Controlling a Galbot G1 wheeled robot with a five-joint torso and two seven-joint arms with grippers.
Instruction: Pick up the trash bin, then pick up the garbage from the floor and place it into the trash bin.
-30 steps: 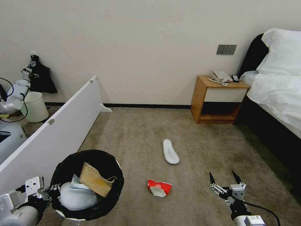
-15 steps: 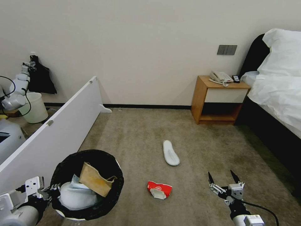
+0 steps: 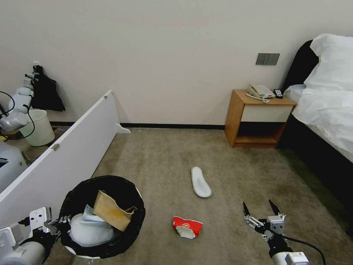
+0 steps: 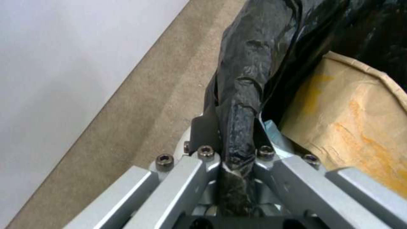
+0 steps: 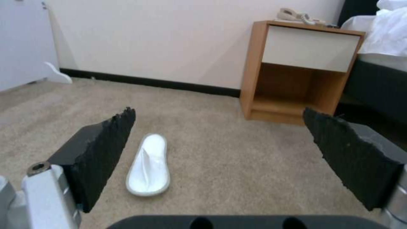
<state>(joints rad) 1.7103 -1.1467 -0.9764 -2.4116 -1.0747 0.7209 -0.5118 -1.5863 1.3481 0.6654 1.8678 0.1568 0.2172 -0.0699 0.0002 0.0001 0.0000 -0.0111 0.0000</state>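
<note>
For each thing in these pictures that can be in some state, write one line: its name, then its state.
trash bin: upright, partly filled, held at rim.
left gripper: shut on the bin's rim.
right gripper: open, empty, above carpet.
slipper: flat on carpet.
red-white carton: crushed, on carpet.
brown paper: inside bin.

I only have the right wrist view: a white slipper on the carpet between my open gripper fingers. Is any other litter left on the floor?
Observer: Yes. In the head view a crushed red-white carton lies on the carpet nearer the robot than the slipper, to the left of the right gripper.
Operator: Is the bin secured?
Observer: The left gripper is shut on the black-lined rim of the trash bin.
Operator: What's in it already?
Observer: A brown paper scrap lies over something pale white-blue.
</note>
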